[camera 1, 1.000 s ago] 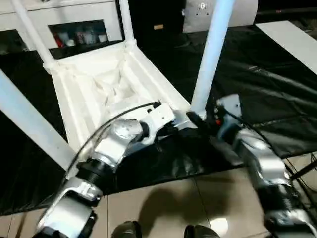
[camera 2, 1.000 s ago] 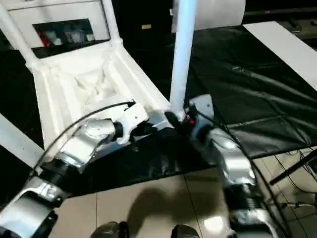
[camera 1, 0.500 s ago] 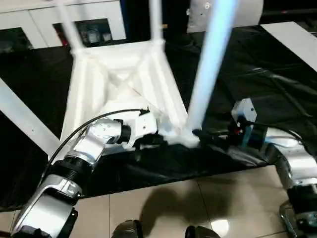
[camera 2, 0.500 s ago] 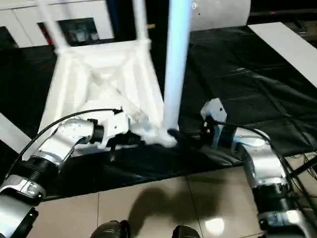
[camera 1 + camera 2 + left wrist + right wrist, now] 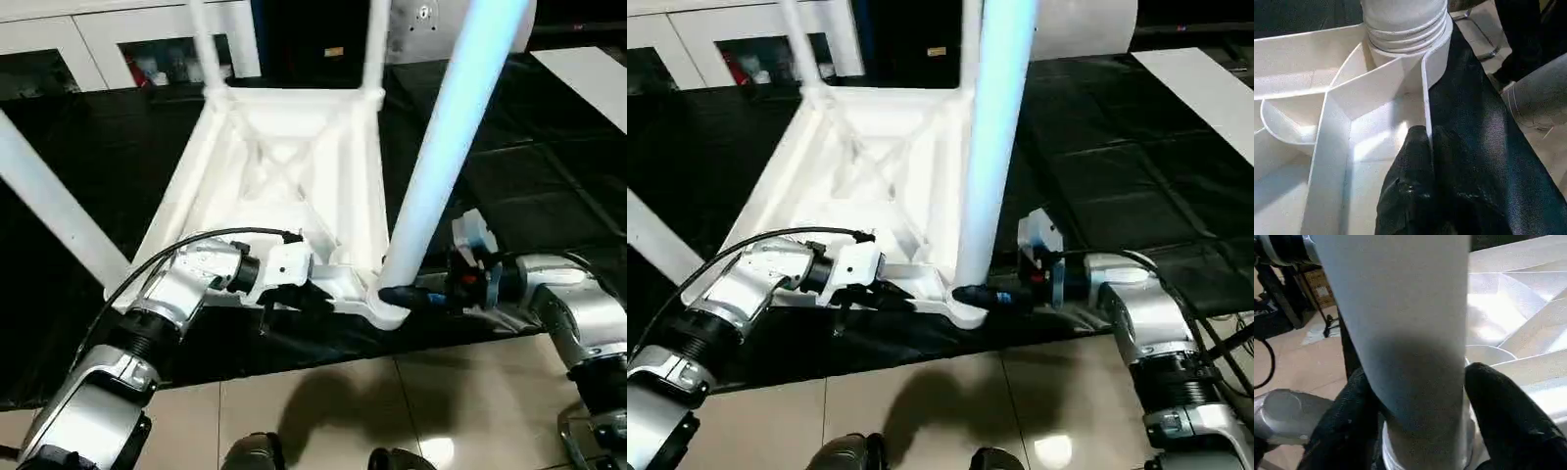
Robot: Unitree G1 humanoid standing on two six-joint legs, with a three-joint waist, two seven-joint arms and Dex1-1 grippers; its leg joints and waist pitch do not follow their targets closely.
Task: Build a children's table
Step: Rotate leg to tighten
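A: Where does the children's table (image 5: pixel 284 166) stand right now?

B: It lies upside down on the black-covered desk (image 5: pixel 549 147), ribbed underside facing up, near the desk's front edge. All four legs look fitted: two at the far corners, one at the near left, and the near right leg (image 5: pixel 446 157) rising from its corner socket (image 5: pixel 377 305).

A: And the hands?

B: The left hand (image 5: pixel 1425 147) is pinched shut on the thin side wall of the tabletop, just beside that near socket, steadying the frame. The right hand (image 5: pixel 1418 387) straddles the base of the near right leg, one black finger on each side and close against the tube. In the wrist view it looks like a grip on the leg, though whether the fingers press firmly I can't quite tell.

A: So which step is this?

B: I'd judge it's the seating of the last leg. The threads at the leg's base still show above the socket in the left wrist view, so it may not be fully home.

A: What does the next move need?

B: A firm hold on the leg and a twist or downward push into the socket, with the left hand bracing the rim so the table doesn't slide off the edge.
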